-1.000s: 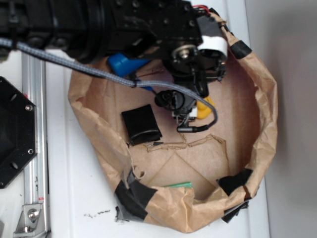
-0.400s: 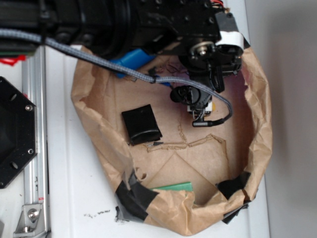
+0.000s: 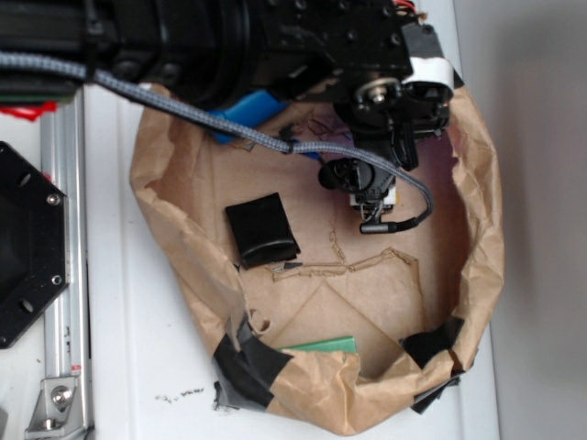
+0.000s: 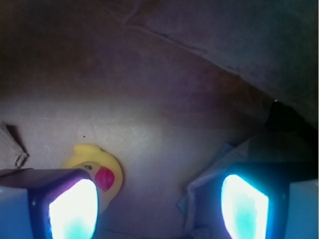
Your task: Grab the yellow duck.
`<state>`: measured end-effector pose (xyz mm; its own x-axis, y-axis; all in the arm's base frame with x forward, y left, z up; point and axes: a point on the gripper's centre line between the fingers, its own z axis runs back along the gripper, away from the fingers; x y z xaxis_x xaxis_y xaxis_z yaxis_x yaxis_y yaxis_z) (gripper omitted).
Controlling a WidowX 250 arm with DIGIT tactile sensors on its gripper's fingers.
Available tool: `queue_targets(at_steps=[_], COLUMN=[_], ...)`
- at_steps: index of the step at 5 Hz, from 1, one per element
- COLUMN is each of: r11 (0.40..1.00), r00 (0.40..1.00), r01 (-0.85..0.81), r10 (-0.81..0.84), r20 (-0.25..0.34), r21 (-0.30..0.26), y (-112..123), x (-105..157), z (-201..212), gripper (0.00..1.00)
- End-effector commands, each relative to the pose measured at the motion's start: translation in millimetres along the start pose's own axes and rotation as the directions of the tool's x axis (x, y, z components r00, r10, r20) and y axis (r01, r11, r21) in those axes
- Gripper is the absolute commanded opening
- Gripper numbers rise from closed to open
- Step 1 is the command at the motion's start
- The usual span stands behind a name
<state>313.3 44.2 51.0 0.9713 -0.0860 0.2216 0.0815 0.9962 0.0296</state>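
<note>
In the wrist view the yellow duck (image 4: 99, 172) lies on the brown paper floor, its red beak pointing right. My gripper (image 4: 158, 206) is open and low over the floor. The left finger (image 4: 72, 209) overlaps the duck's near side, so the duck sits at the left edge of the gap, not centred. The right finger (image 4: 244, 206) stands well clear of it, beside a fold of paper. In the exterior view the gripper (image 3: 371, 197) hangs inside the paper bag's back right part and covers the duck almost entirely.
The torn brown paper bag (image 3: 477, 229) walls in the area, patched with black tape (image 3: 248, 362). Inside lie a black block (image 3: 262, 230), a blue bottle (image 3: 246, 110) under the arm, and a green item (image 3: 321, 346). A metal rail (image 3: 64, 229) runs at left.
The arm has shifted right and toward the back of the bag. The yellow patch of duck seen beside the gripper a second ago is now covered by it.
</note>
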Motion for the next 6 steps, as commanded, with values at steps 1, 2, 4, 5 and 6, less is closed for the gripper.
queue_targets(at_steps=[1, 2, 4, 5, 6], r11=[0.990, 0.982, 0.977, 0.976, 0.973], r00=[0.982, 0.972, 0.967, 0.967, 0.960], r01=[0.142, 0.179, 0.202, 0.202, 0.209], r10=[-0.144, -0.186, -0.211, -0.212, -0.223], r20=[-0.119, -0.144, -0.140, -0.141, -0.166], r21=[-0.027, -0.063, -0.074, -0.081, -0.101], y=[-33.8, -32.1, -37.3, -39.0, -42.8], x=[-7.5, -20.9, -26.2, -27.8, -28.0], z=[-32.0, -30.8, -27.3, -26.7, -34.8], gripper=[1.00, 1.00, 1.00, 1.00, 1.00])
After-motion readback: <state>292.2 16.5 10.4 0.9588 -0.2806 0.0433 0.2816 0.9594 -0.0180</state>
